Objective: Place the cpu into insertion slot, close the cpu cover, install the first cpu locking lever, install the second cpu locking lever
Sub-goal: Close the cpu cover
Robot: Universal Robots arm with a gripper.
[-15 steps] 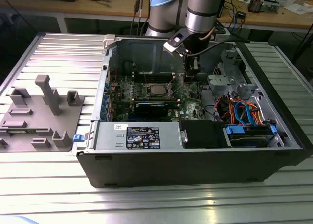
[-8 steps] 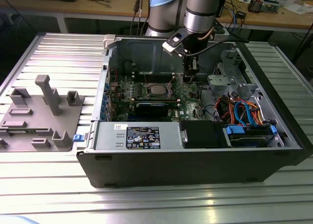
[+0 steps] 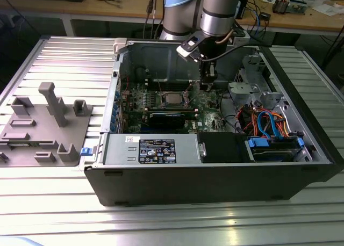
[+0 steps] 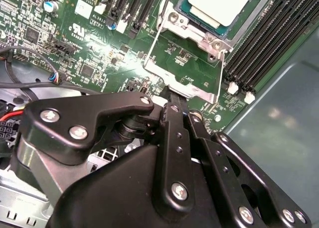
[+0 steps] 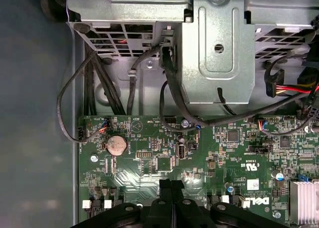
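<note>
In the exterior view the black two-finger gripper (image 3: 206, 86) hangs inside the open dark metal computer case (image 3: 215, 187). The small flat square cpu with the dull silver-grey top (image 3: 172, 98) lies seated just beside the gripper. In the second wrist view the fingers (image 4: 174, 113) are pressed together, with nothing visible between them. Directly before their tips is the free end of the thin silvery metal cpu cover with a square window (image 4: 182, 83), which seems swung up. Beyond it sits the cpu (image 4: 219, 1). I cannot tell whether the tips touch the cover. I judge this plate light, springy and slippery, best taken or pushed at its broad free end, not at the thin side rails. In the first wrist view the closed fingers (image 5: 166, 188) point over the green circuit board (image 5: 149, 158).
</note>
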